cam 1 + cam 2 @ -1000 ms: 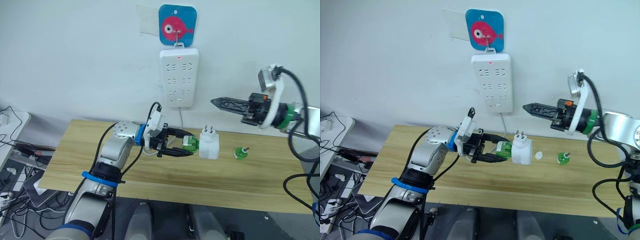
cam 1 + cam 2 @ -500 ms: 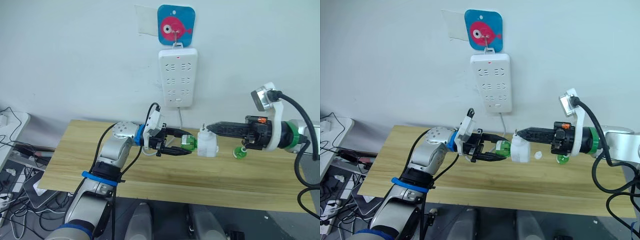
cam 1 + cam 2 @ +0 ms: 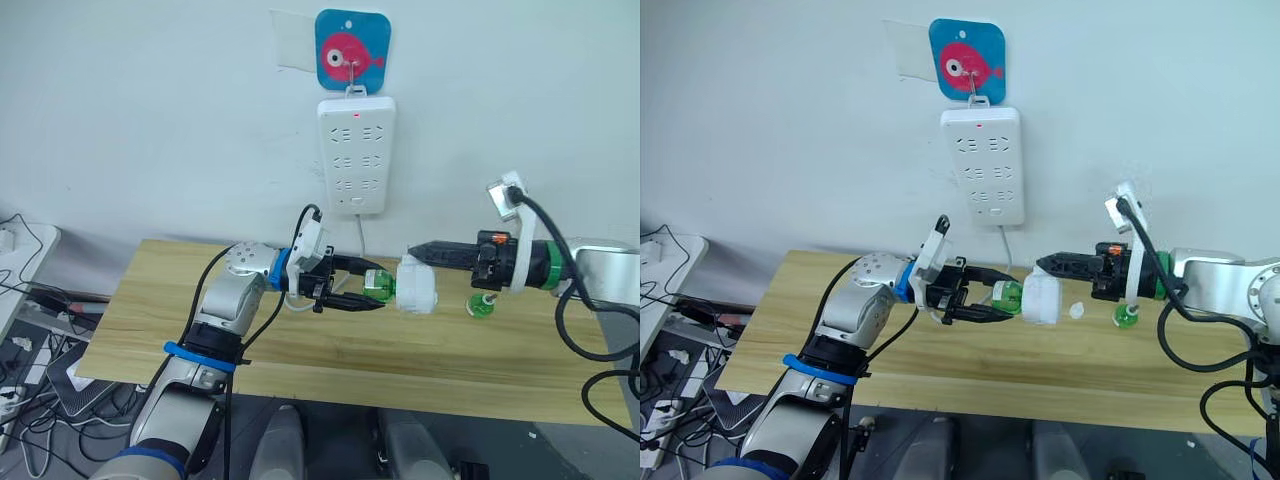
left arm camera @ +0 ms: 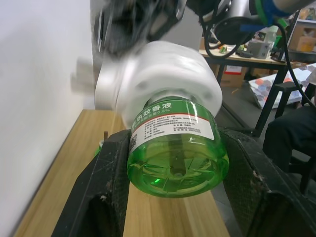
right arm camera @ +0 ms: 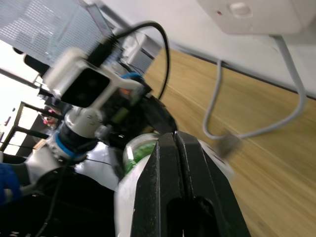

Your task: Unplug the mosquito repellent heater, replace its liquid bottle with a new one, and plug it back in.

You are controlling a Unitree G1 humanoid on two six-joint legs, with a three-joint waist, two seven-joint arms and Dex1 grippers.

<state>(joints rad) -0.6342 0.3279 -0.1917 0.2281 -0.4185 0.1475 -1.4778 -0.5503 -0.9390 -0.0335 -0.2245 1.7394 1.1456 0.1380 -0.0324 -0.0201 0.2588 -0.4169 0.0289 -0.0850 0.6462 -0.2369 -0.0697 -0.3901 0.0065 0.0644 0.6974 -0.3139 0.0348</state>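
Green bottle (image 4: pixel 175 148) sits clamped in our left gripper (image 3: pixel 352 290) while our right gripper (image 3: pixel 415 249), fingers pressed together, touches the mosquito repellent heater (image 3: pixel 416 285), so an off-axis push risks jamming the bottle's thread.

Left gripper (image 3: pixel 367 288) clamped on green bottle (image 3: pixel 378 286), just left of heater (image 3: pixel 417 286). Right gripper (image 3: pixel 414 251) touching heater's upper side.
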